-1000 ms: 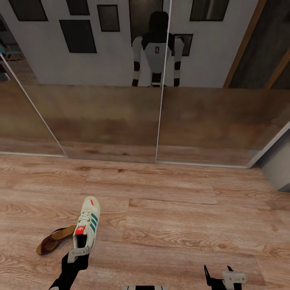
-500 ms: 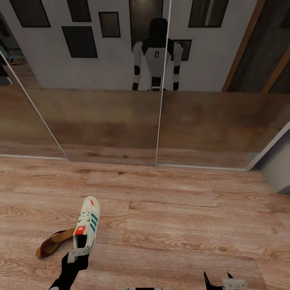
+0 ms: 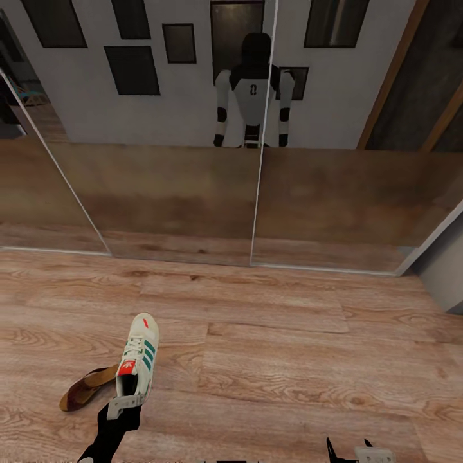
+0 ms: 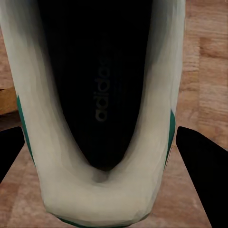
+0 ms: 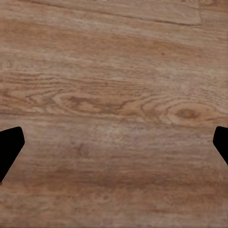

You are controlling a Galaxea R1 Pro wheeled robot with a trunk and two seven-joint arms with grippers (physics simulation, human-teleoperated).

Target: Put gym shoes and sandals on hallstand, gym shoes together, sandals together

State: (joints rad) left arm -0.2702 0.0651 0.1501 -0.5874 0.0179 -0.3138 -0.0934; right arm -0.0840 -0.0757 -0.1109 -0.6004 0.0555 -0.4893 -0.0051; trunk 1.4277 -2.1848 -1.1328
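Left claw (image 3: pixel 125 405) of mine straddles the heel of one cream-white lace-up sneaker with green stripes (image 3: pixel 138 355), fingers apart, beside a dark-brown leather sandal (image 3: pixel 87 390) on the wood-grain plank floor (image 3: pixel 289 347); by my judgement nothing is racked yet.

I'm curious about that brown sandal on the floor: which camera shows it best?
The head view: the sandal lies on the floor beside the gym shoe. The left wrist view catches just a brown sliver at its edge; the right wrist view looks at bare planks.

Matt wood-grain floor (image 3: pixel 289 360); smooth cream leather gym shoe (image 3: pixel 138 363); glossy mirror doors (image 3: pixel 161 193)
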